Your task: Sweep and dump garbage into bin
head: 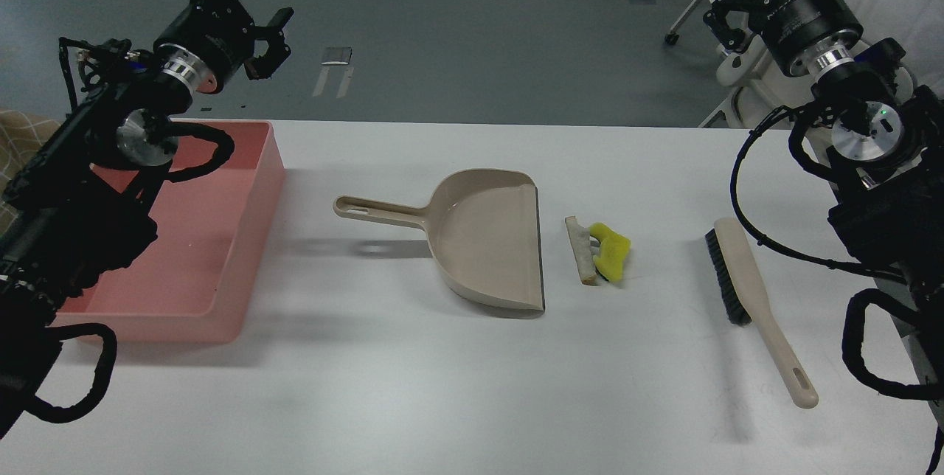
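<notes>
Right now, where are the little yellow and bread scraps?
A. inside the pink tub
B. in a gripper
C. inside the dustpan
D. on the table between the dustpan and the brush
D: the yellow chunk and the bread-like wedge lie on the white table, just right of the dustpan and left of the brush.

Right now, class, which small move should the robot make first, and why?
Probably lower the right gripper to the beige brush's handle. Both grippers hang empty above the table, and the yellow and beige scraps lie unswept beside the beige dustpan's open lip.
</notes>
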Action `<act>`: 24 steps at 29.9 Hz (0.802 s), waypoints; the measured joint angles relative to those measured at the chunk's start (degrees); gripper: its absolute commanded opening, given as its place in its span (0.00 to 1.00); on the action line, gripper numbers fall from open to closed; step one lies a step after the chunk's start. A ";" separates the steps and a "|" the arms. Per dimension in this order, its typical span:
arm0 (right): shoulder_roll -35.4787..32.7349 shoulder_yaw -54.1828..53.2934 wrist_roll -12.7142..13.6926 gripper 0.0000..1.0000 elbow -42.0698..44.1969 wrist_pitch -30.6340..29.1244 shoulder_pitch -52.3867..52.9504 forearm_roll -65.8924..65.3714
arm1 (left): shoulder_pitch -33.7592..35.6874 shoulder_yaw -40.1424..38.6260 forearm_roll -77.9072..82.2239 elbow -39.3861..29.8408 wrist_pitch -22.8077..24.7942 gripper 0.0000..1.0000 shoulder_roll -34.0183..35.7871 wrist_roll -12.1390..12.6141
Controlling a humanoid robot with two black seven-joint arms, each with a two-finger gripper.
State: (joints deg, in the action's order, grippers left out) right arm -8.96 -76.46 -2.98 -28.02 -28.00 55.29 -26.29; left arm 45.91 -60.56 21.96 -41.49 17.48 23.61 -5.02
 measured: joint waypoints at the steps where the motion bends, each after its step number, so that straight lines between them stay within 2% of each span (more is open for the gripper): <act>1: -0.07 0.00 0.02 1.00 0.00 0.00 0.00 0.00 | 0.00 -0.08 0.00 0.00 0.17 0.97 0.06 -0.21; 24: 0.04 -0.09 -0.10 1.00 -0.67 0.00 -0.62 0.02 | 0.44 0.04 0.00 -0.99 0.46 0.98 -0.29 -0.27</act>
State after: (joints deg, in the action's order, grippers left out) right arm -8.92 -76.55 -3.08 -28.68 -28.00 54.67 -26.28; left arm 46.35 -60.52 21.97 -42.48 17.94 23.32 -5.29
